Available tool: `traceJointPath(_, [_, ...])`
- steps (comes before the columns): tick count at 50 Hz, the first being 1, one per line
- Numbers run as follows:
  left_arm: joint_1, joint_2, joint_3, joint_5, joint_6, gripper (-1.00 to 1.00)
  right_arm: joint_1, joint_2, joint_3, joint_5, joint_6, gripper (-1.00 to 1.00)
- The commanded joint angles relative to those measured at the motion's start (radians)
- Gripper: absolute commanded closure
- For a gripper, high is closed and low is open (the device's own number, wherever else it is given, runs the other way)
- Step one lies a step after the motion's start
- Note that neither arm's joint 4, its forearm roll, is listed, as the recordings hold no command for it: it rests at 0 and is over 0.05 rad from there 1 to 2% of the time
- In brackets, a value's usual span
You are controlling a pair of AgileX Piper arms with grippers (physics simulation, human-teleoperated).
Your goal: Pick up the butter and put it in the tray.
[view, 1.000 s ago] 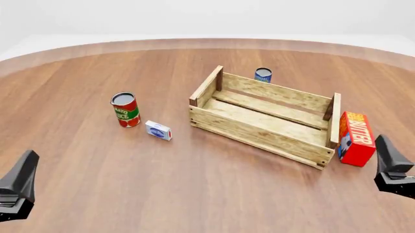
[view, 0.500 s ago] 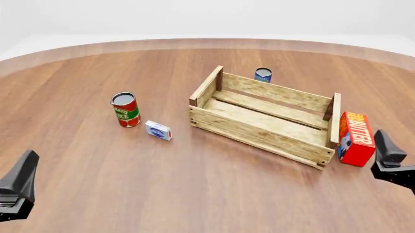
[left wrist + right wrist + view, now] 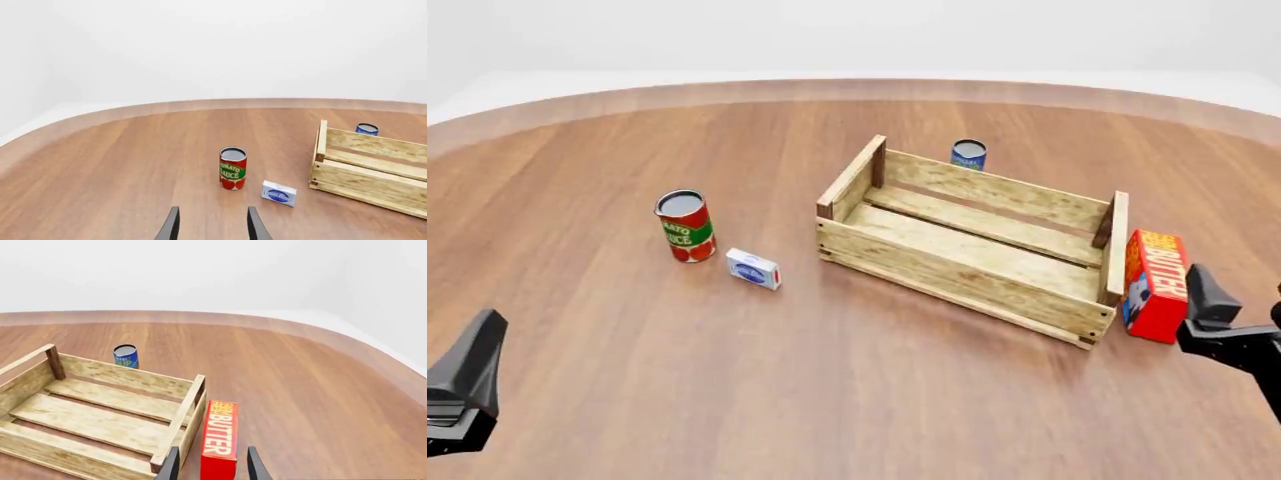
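The red-orange rectangular butter carton with white lettering (image 3: 1157,284) is standing on edge on the brown wooden table (image 3: 827,400), just beside the right end wall of the large pale slatted wooden tray with darker corner posts (image 3: 961,280); whether carton and tray are touching cannot be told. A blue patch is showing on the carton's near end in the front view. In the right wrist view the carton (image 3: 219,440) is being framed between the two dark fingertips of the right gripper (image 3: 212,467), whose fingers are spread apart and are holding nothing. In the front view that right gripper (image 3: 1214,320) is being seen at the right edge, close to the carton's near end, though contact is hard to judge from this angle.

Inside the tray only bare slats are being shown. Behind its far wall a small blue can (image 3: 968,154) is standing upright. Well to the left of the tray, a red and green tomato sauce can (image 3: 685,226) is standing upright, and a small white-and-blue box (image 3: 753,268) is lying between that can and the tray, nearer the can.

The left gripper (image 3: 212,227) is being held low at the near left of the table, its fingers parted and empty, well apart from every object.
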Motion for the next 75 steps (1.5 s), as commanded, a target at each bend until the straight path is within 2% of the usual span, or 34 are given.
traceJointPath(1, [0.000,0.000,0.000,0.000,0.000,-1.00,-0.002,0.115,0.000,-0.100,-0.001,-1.00])
traceJointPath(7, [0.000,0.000,0.000,0.000,0.000,-1.00,0.000,0.175,0.000,-0.150,0.000,-1.00])
traceJointPath(10, [0.000,0.000,0.000,0.000,0.000,-1.00,0.000,0.255,0.000,-0.213,-0.005,-1.00])
traceJointPath(15, [0.000,0.000,0.000,0.000,0.000,-1.00,-0.005,0.277,0.000,-0.230,-0.009,-1.00])
traceJointPath(29, [0.000,0.000,0.000,0.000,0.000,-1.00,-0.012,0.435,0.000,-0.362,-0.013,-1.00])
traceJointPath(45, [0.000,0.000,0.000,0.000,0.000,-1.00,-0.016,0.466,-0.007,-0.371,-0.018,-1.00])
traceJointPath(75, [0.000,0.000,0.000,0.000,0.000,-1.00,-0.013,0.580,-0.090,-0.371,-0.022,-1.00])
